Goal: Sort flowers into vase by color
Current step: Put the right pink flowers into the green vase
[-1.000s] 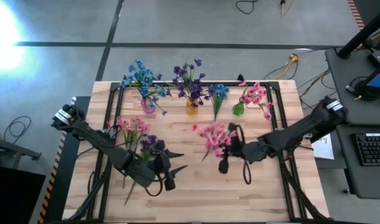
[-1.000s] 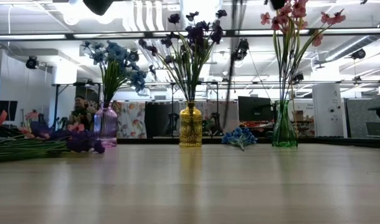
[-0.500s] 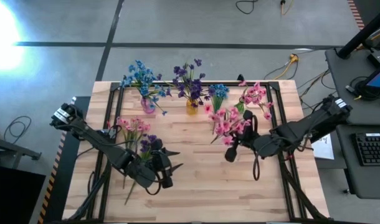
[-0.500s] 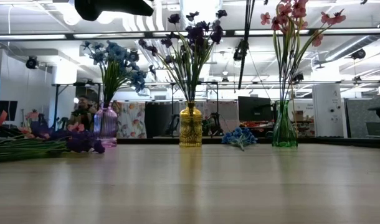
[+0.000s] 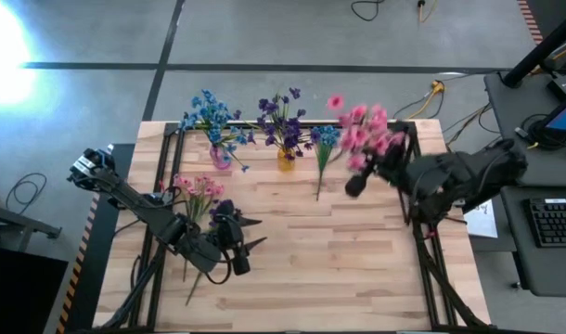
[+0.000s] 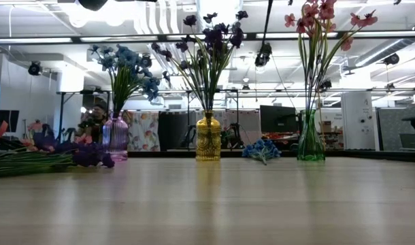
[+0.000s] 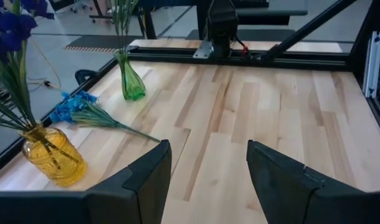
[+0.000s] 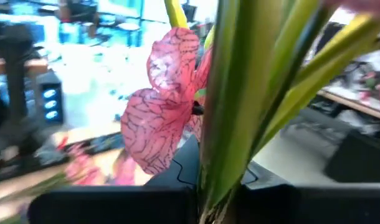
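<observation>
My right gripper [image 5: 368, 173] is raised over the table's far right part, shut on a pink flower sprig whose blossoms [image 5: 361, 130] lie over the green vase [image 6: 310, 141]. Its green stems [image 8: 240, 106] and one pink blossom [image 8: 164, 106] fill the right wrist view. My left gripper [image 5: 235, 249] is open, well above the near left part, beside a pile of pink and purple sprigs [image 5: 203, 197] lying flat on the wood. A blue sprig [image 5: 322, 148] lies between the yellow vase [image 5: 285, 160] and the green vase. The pink glass vase [image 5: 218, 158] holds blue flowers. My right gripper pinches the pink sprig's bundle of green stems [image 8: 224, 177] between its two fingers, below the blossoms. The sprig is lifted clear of the table. Its blossoms [image 8: 164, 106] point away from the gripper, toward the far edge.
The three vases stand in a row along the far edge; the yellow vase [image 6: 208, 138] holds purple flowers and the green vase pink ones. A black frame rail [image 5: 162, 195] runs around the tabletop. Bare wood [image 5: 357, 260] spans the near middle and right.
My right gripper has carried the pink sprig up and toward the far edge, from the table's middle to above the green vase, staying shut on the stems. The blossoms swung from over the middle to the far right. My left gripper has edged slightly left.
</observation>
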Action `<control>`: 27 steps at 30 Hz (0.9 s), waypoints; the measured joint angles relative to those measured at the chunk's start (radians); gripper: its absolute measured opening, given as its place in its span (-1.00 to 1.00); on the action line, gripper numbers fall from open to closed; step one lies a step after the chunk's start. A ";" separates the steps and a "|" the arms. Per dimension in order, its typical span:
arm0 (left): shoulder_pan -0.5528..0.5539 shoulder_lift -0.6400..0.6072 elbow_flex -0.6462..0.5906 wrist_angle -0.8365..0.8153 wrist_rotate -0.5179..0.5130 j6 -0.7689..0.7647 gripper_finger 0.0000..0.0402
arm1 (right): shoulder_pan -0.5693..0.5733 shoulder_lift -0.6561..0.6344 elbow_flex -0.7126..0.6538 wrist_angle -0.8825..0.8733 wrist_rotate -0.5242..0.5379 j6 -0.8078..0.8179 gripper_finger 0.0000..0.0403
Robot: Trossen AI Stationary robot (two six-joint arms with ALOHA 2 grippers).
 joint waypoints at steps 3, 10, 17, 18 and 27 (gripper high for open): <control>0.000 -0.001 0.000 -0.004 -0.010 0.000 -0.03 | -0.071 -0.004 0.046 0.000 0.001 -0.053 -0.91; 0.001 -0.002 0.000 -0.015 -0.027 0.000 -0.03 | -0.279 -0.034 0.105 -0.033 -0.121 -0.073 -0.91; 0.002 -0.002 0.000 -0.015 -0.028 0.000 -0.03 | -0.509 -0.051 0.122 -0.106 -0.185 -0.046 -0.91; 0.002 -0.002 0.000 -0.015 -0.028 0.000 -0.03 | -0.539 -0.055 0.122 -0.106 -0.185 -0.045 -0.91; 0.002 -0.002 0.000 -0.017 -0.028 0.000 -0.03 | -0.774 -0.094 0.122 -0.157 -0.318 0.002 -0.91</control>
